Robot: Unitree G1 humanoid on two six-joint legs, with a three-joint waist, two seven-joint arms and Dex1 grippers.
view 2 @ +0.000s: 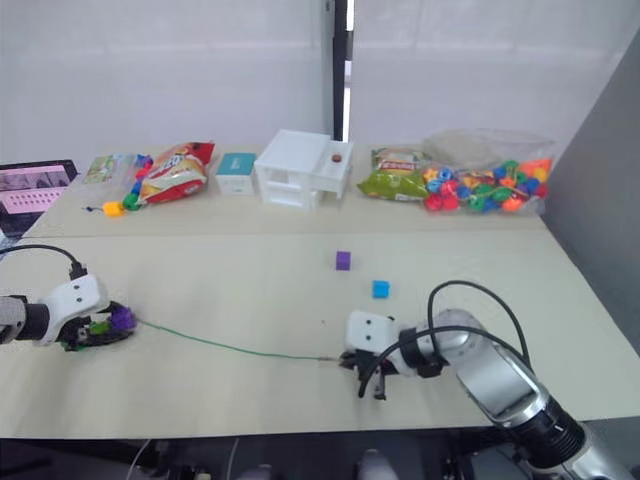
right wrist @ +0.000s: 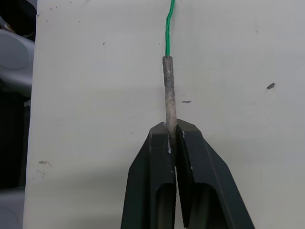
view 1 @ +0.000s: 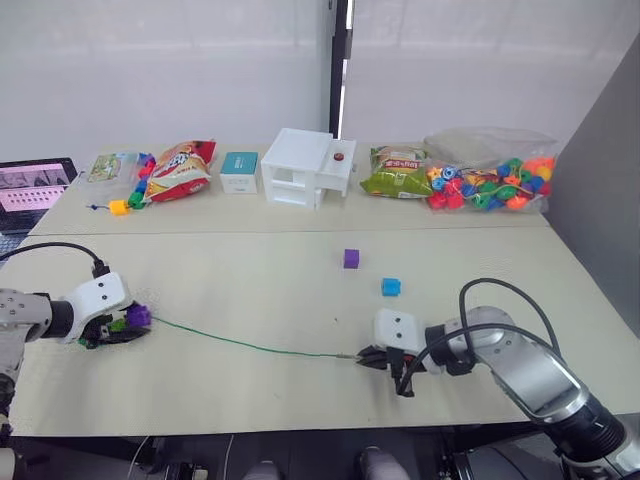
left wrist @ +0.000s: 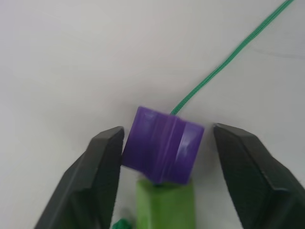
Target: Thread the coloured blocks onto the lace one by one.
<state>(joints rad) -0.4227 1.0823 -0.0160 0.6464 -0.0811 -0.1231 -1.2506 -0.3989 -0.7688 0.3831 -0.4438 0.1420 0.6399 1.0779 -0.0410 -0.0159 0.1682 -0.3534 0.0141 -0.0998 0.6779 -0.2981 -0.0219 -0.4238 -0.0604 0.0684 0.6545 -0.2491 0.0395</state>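
Observation:
On the left of the table a purple block [left wrist: 164, 150] sits on the green lace [view 1: 250, 346], with a light green block [left wrist: 167, 205] right behind it. My left gripper [view 1: 120, 325] is open around the purple block, one finger [left wrist: 102, 162] close against it and the other standing apart. From there the lace runs right across the table to its stiff pale tip [right wrist: 169, 90]. My right gripper [view 1: 368, 357] is shut on that tip, low over the table. A second purple block [view 1: 351, 259] and a blue block [view 1: 391, 287] lie loose farther back.
Along the back stand a white box [view 1: 305, 168], a teal box [view 1: 239, 171], snack bags [view 1: 180, 170], a clear bag of mixed beads [view 1: 490, 180] and a small yellow cube [view 1: 118, 207]. A laptop [view 1: 30, 185] sits at the far left. A grey wall borders the right side.

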